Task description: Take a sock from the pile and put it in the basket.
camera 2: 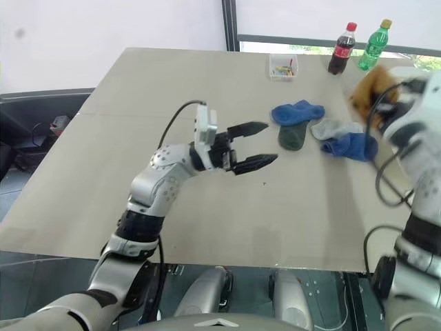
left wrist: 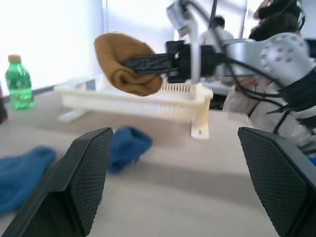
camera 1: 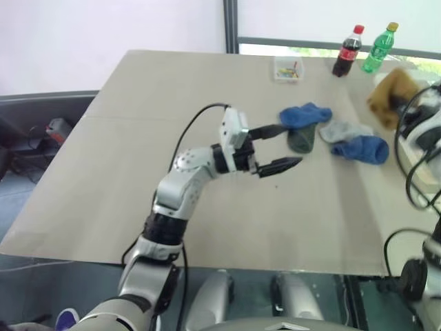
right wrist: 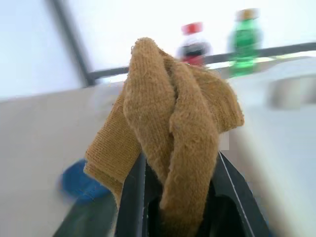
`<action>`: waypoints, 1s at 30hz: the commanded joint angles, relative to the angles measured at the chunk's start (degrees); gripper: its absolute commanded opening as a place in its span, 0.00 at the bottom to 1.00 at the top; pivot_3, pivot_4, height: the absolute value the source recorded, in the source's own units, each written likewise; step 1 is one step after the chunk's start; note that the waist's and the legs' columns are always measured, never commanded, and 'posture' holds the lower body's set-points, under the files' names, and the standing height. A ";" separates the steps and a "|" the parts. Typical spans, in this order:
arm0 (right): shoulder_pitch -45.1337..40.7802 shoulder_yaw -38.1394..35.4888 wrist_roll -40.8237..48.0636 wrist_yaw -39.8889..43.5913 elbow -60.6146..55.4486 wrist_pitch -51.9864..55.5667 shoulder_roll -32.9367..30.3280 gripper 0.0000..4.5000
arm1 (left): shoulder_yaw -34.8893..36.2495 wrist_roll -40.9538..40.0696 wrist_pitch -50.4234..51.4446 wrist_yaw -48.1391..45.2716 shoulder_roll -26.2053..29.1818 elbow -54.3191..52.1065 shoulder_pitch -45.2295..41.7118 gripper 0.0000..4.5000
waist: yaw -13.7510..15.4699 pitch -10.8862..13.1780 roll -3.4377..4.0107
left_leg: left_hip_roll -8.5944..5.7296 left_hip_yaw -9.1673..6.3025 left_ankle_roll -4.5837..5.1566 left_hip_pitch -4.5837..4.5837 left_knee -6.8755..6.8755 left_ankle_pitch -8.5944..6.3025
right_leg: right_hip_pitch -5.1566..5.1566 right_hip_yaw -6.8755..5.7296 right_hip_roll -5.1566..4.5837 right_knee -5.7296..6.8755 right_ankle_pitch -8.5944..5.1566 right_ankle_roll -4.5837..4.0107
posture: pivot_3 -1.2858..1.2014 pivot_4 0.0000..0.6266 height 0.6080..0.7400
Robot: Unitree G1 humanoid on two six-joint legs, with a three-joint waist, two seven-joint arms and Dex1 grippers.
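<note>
The pile lies on the tan table (camera 1: 138, 158) at the far right: a blue sock (camera 1: 305, 114), a dark green sock (camera 1: 301, 140), a pale grey sock (camera 1: 341, 129) and a second blue sock (camera 1: 362, 148). My right gripper (left wrist: 136, 62) is shut on a mustard-yellow sock (right wrist: 173, 128), holding it in the air at the table's right edge (camera 1: 391, 93). In the left wrist view the sock hangs in front of and above the cream-white basket (left wrist: 148, 101). My left gripper (camera 1: 289, 145) is open and empty, hovering just left of the pile and pointing toward it.
A cola bottle (camera 1: 348, 51) and a green bottle (camera 1: 379, 47) stand at the table's far right corner, with a small clear plastic box (camera 1: 287, 68) to their left. A person (left wrist: 217, 29) stands in the background beyond the basket.
</note>
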 commanded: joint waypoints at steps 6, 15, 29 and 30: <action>-20.69 -0.79 -9.35 -4.32 45.75 -21.37 -5.34 0.00 | 0.73 1.11 -2.89 2.78 -2.13 0.97 -2.09 0.96 | -1.79 -0.01 0.02 | 0.08 0.74 -0.02 0.06 -0.47 0.01 | -0.25 0.38 0.06 0.01 0.00 -0.02 | 0.52 0.24 1.00; -26.64 0.06 -12.35 -2.23 69.25 -33.55 -6.44 0.00 | 1.39 0.93 -1.99 5.50 -0.70 -2.04 -0.60 0.96 | -2.46 0.00 0.03 | 0.20 1.15 0.06 -0.05 -0.57 -0.03 | -0.46 0.78 0.06 -0.07 0.02 0.03 | 0.52 0.24 1.00; -26.40 4.81 -15.43 -0.16 65.40 -31.60 -7.44 0.99 | 1.08 -0.98 1.09 4.02 0.95 -3.18 0.00 0.96 | -3.00 0.01 0.04 | 0.25 1.15 0.06 0.09 -0.52 -0.03 | -0.46 1.08 0.16 0.02 0.08 0.13 | 0.52 0.24 1.00; -25.76 4.93 -15.25 0.01 63.33 -31.39 -7.31 0.99 | 1.07 -0.93 1.20 4.08 1.02 -2.97 0.05 0.96 | -2.99 0.01 0.05 | 0.25 1.14 0.06 0.09 -0.51 -0.03 | -0.47 1.09 0.16 0.03 0.08 0.13 | 0.52 0.24 1.00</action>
